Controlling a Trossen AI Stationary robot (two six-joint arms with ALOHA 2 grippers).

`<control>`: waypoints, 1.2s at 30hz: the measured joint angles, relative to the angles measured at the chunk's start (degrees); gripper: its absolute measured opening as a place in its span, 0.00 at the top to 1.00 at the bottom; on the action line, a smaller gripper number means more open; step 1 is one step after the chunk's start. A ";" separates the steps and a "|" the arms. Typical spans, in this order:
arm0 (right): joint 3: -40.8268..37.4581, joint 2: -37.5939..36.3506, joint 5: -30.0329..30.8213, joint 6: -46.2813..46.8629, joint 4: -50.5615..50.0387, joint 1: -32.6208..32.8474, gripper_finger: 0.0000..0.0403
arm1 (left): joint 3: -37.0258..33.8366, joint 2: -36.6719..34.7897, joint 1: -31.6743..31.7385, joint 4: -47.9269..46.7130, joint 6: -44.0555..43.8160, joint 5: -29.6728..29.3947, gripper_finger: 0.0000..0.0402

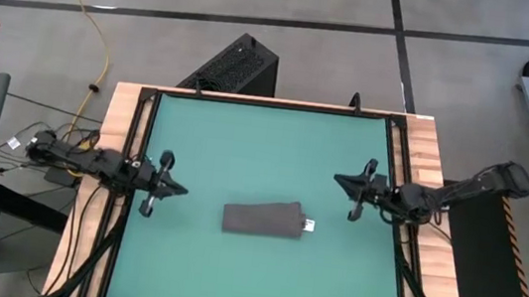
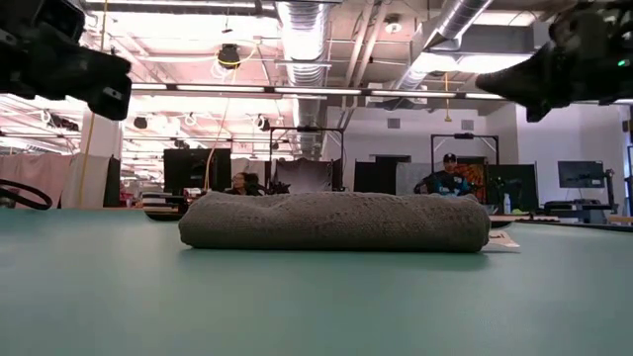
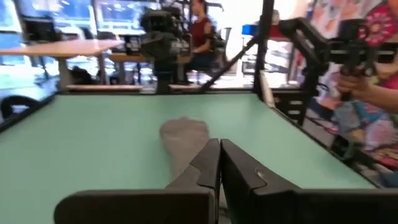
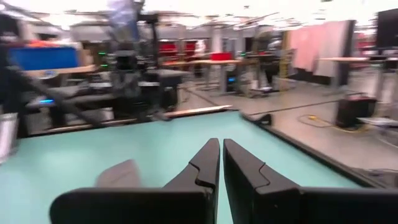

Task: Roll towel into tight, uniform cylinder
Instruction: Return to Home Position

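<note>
The towel (image 1: 262, 218) lies rolled up mid-mat on the counter (image 1: 118, 132), while the left pincer (image 1: 178, 189) and right pincer (image 1: 342, 182) hang clenched and empty, well apart from it, likely because the rolling looks done.

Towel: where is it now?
High view: the rolled towel lies on the green mat, just below picture centre, between the left pincer and right pincer, touching neither.

Towel (image 3: 180, 132) end behind left hand (image 3: 219, 146), seemingly

The towel (image 1: 262, 218) lies on the mat (image 1: 245, 146) between left arm (image 1: 93, 161) and right arm (image 1: 439, 196).
</note>
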 joint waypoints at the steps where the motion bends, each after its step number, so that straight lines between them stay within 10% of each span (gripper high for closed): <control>1: 0.00 0.81 -0.06 -0.02 0.54 -1.36 0.88 | 0.00 0.02 0.81 0.27 0.27 0.04 1.00; 20: -0.04 14.46 -6.48 -7.10 19.59 -12.92 0.88 | -0.09 0.13 7.97 5.15 2.10 -3.10 1.00; 29: 0.00 -2.46 0.91 -4.84 25.89 -9.85 0.88 | 2.04 0.09 7.97 5.72 1.39 1.54 1.00; 36: 2.43 -27.29 0.63 -8.07 7.39 -0.66 0.88 | 2.03 0.13 7.97 1.17 -0.89 1.66 1.00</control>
